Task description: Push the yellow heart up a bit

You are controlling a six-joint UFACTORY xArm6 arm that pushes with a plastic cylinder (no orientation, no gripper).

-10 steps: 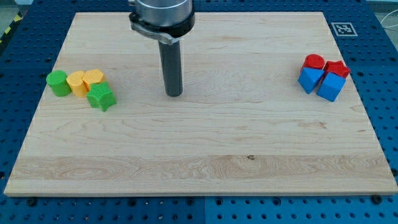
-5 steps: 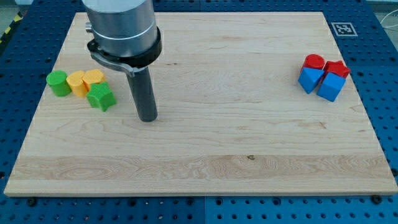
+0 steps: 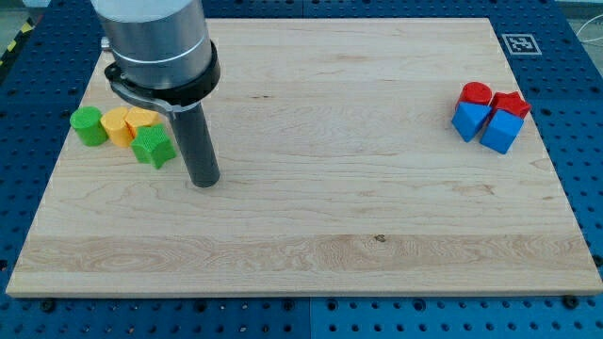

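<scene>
Two yellow blocks sit side by side near the board's left edge. The left one looks like the yellow heart. The right one is partly hidden behind my rod's collar. A green round block touches the left yellow block on its left. A green star sits just below the yellow pair. My tip rests on the board to the right of and a little below the green star, apart from it, and touches no block.
At the view's right stand a red round block, another red block, a blue triangle and a blue cube, packed together. The wooden board ends in edges all round, with a blue pegboard beyond.
My tip has slid left and down, from the upper middle of the board to just right of the green star. No block has moved.
</scene>
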